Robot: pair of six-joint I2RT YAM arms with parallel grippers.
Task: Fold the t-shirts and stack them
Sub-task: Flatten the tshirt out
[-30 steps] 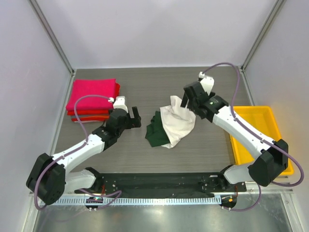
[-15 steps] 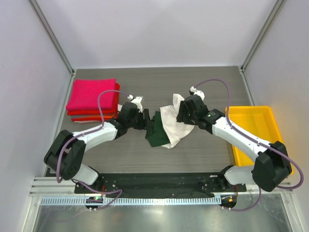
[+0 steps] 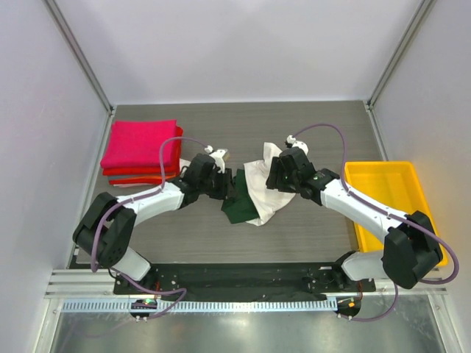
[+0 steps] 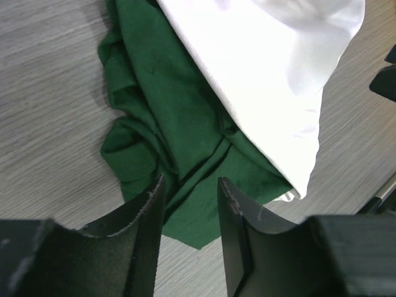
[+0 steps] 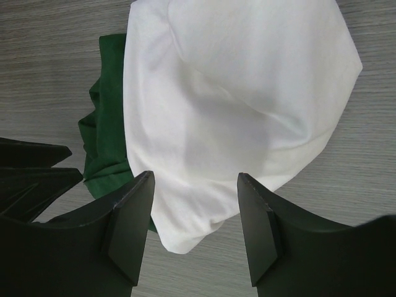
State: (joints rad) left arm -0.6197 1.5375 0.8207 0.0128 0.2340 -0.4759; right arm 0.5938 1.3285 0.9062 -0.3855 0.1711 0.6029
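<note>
A grey wood-grain worktop [image 3: 309,125] is enclosed by pale walls [image 3: 243,51] at the back and both sides. At its right edge a yellow tray [image 3: 401,184] is set, and its near-left part is crossed from above by the right arm [image 3: 360,209]. In the far-left corner a folded magenta-pink t-shirt [image 3: 141,143] is stacked on red folded layers [image 3: 136,176], whose edges are seen along the front and right of the pile.

Near the middle of the worktop a crumpled t-shirt [image 3: 259,193] is heaped, well apart from both the stack and the tray. Its cream-white body is draped over a dark green part that is bunched along the left and near sides. The left arm [image 3: 158,200] is stretched between the stack and this heap.

The heap is flanked by both grippers. The left gripper [image 4: 189,192] is held low over the green folds with its jaws narrowed to a small gap; no cloth is seen pinched. The right gripper [image 5: 195,185] is spread wide over the white cloth, with nothing clamped.
</note>
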